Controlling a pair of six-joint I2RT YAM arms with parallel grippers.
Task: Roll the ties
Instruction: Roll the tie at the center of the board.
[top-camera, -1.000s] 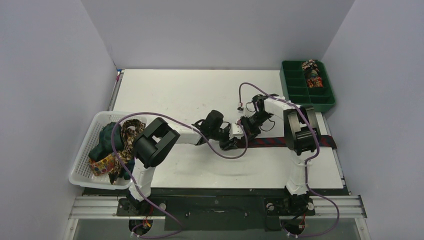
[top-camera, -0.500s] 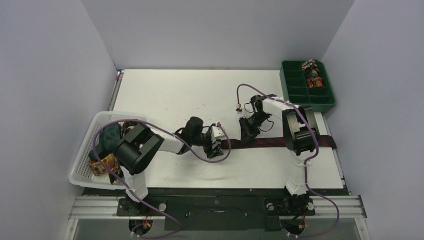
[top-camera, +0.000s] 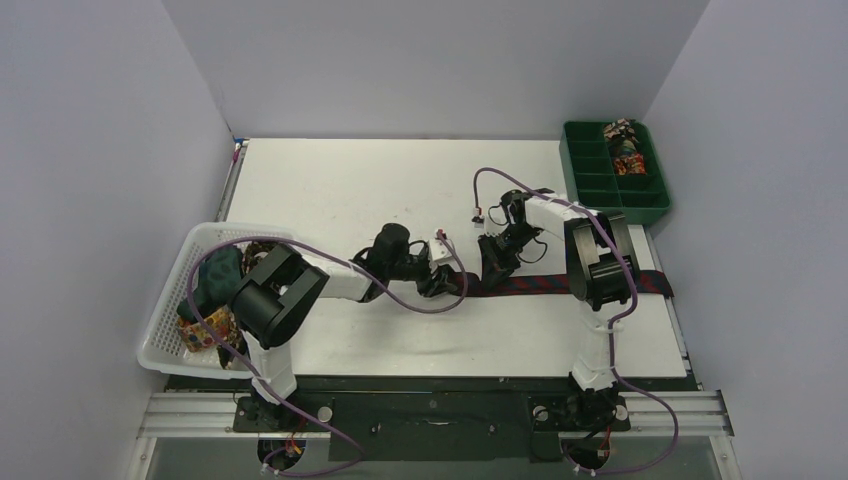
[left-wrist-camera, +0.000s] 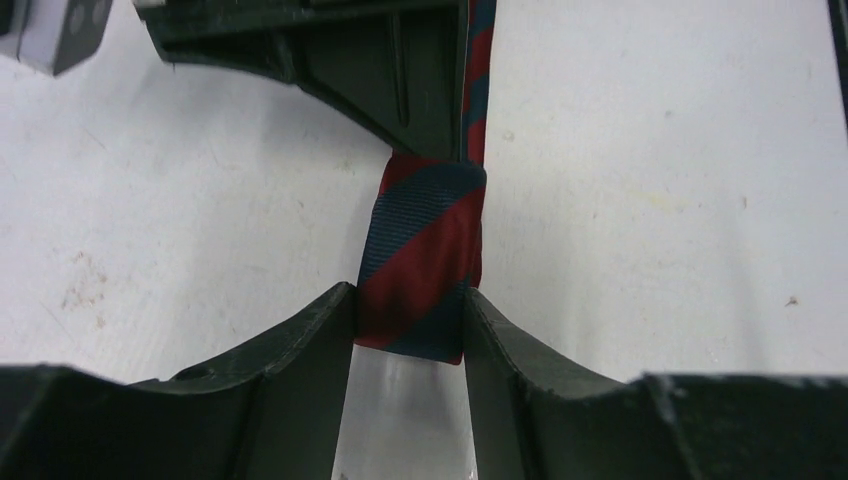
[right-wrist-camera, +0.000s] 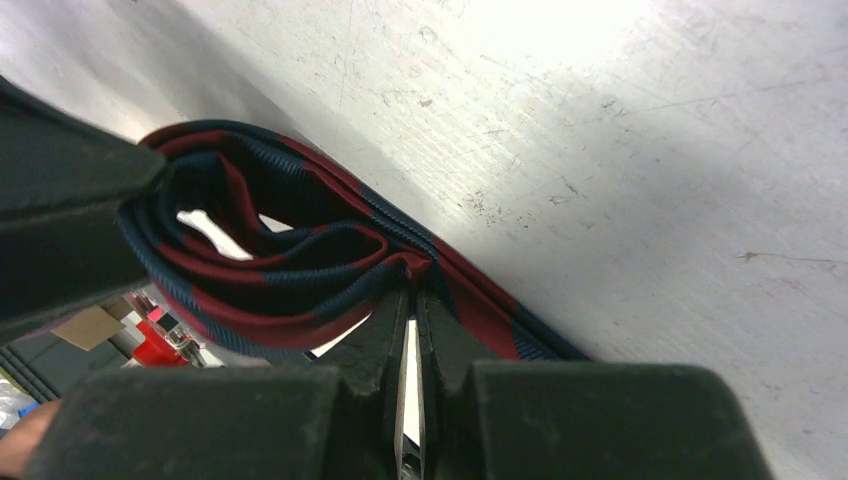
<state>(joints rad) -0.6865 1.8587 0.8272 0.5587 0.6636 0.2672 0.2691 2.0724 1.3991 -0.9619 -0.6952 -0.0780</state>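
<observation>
A navy tie with red diagonal stripes (top-camera: 545, 284) lies across the table's right half, its left end folded into a loose roll (right-wrist-camera: 270, 260). My left gripper (left-wrist-camera: 408, 318) is closing on the sides of that rolled end (left-wrist-camera: 425, 265), one finger touching each edge. In the top view the left gripper (top-camera: 447, 277) stands just left of the right gripper (top-camera: 493, 265). My right gripper (right-wrist-camera: 412, 300) is shut, its tips pinching a layer of the tie where the loops meet. More ties (top-camera: 215, 290) are heaped in the basket.
A white mesh basket (top-camera: 165, 335) sits at the table's left edge beside the left arm. A green compartment tray (top-camera: 598, 190) stands at the back right, with rolled ties (top-camera: 625, 150) in its far compartments. The tie's long tail runs under the right arm towards the right edge.
The left gripper drew back to the left and opened, then came back right and is closing on the tie's rolled end. The right gripper stayed shut in place.
</observation>
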